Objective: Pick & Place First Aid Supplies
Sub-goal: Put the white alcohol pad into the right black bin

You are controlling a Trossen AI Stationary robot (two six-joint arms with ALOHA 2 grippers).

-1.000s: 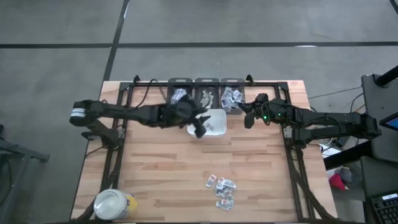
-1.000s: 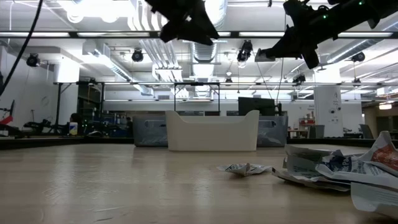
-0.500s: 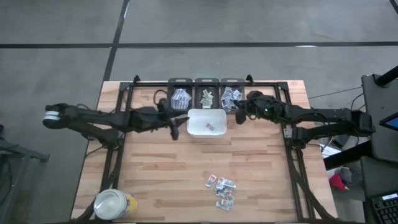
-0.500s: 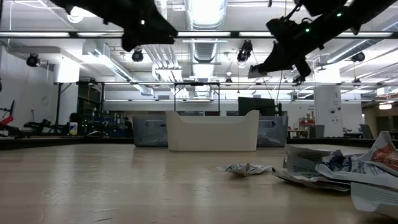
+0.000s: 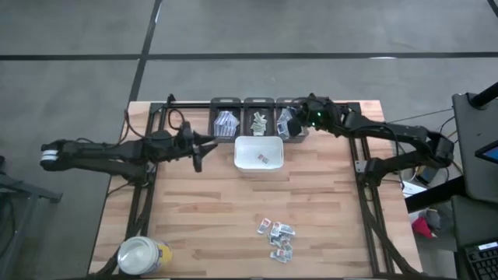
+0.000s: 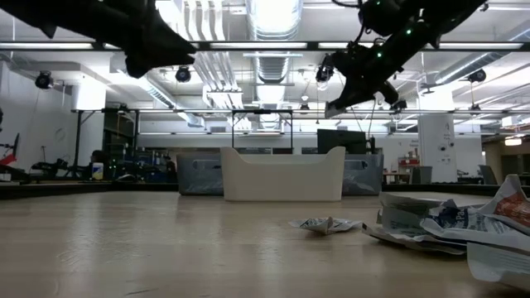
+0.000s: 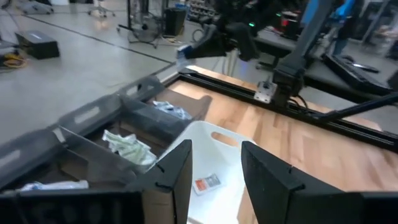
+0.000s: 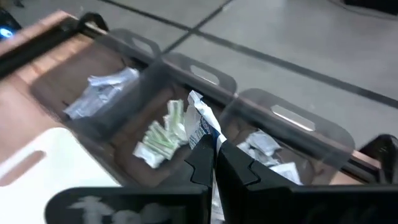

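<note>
Overhead, the right tool hangs above the three dark bins at the counter's far edge, over the bin nearest its own side. Its fingers are pinched tight on a white packet with blue print, which sticks up from between the tips; the bins below it hold more packets: white ones to either side and green-printed ones in the middle.

Across from it, the left tool floats beside the white tray, on the tray's left and clear of it. Its fingers stand apart with nothing between them. One red-printed packet lies in the tray ahead of this tool.

A loose cluster of packets lies on the counter well toward the near edge from both tools. A white-lidded yellow jar stands at the near left corner.
</note>
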